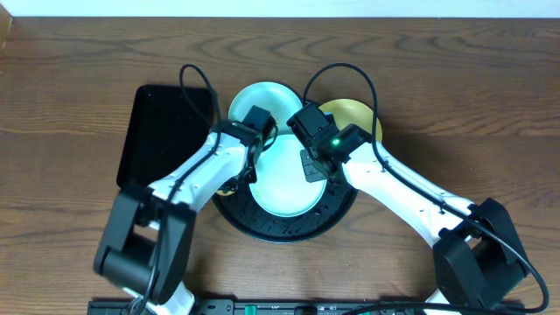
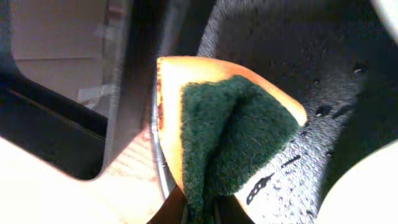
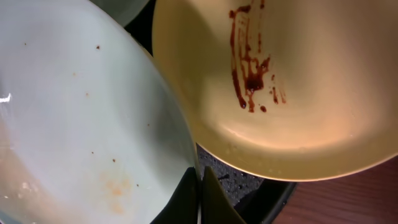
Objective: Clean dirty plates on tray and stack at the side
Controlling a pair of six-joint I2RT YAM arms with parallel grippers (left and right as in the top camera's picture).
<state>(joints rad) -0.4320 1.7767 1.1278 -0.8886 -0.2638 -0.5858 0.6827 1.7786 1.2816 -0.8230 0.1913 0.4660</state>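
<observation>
A pale mint-green plate (image 1: 284, 184) with faint orange specks lies over the round black tray (image 1: 284, 229). My right gripper (image 1: 313, 168) is shut on its right rim (image 3: 200, 199); in the right wrist view the plate (image 3: 74, 112) fills the left half. Beside it, a pale yellow plate (image 3: 298, 93) with a brown smear rests on the tray's back right (image 1: 360, 118). A second mint plate (image 1: 262, 101) sits at the back. My left gripper (image 1: 243, 175) is shut on a yellow sponge with a green scouring face (image 2: 224, 137), held over the tray's left rim (image 2: 163, 168).
A smaller rectangular black tray (image 1: 166, 131) lies on the wooden table left of the round tray, close to my left arm. Cables loop above both wrists. Both arms reach in over the tray's sides.
</observation>
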